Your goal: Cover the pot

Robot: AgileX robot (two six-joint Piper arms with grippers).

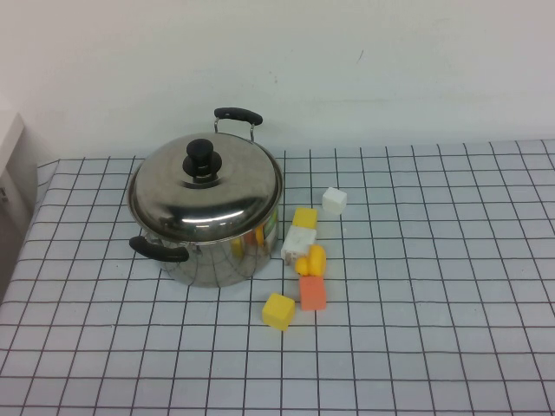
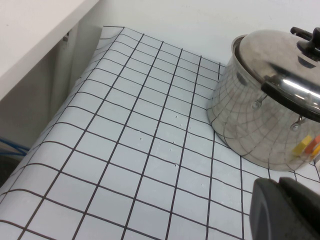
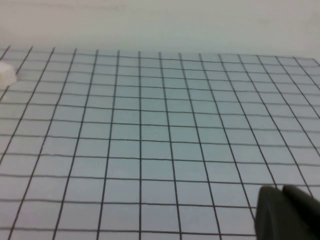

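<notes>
Fingers of both grippers—left gripper (image 2: 286, 210), right gripper (image 3: 290, 212)—barely show, spread unclear; lid (image 1: 206, 186) apparently already covers the pot (image 1: 217, 251), nearer the left.

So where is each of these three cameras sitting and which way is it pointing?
High view: raised on the robot's side, angled down at the pot, its lid and blocks; no arm shows.
Left wrist view: on the left arm, low over the cloth, facing the pot; the left gripper shows at the edge.
Right wrist view: on the right arm, facing bare cloth; the right gripper shows.
High and left wrist views share the pot.
</notes>
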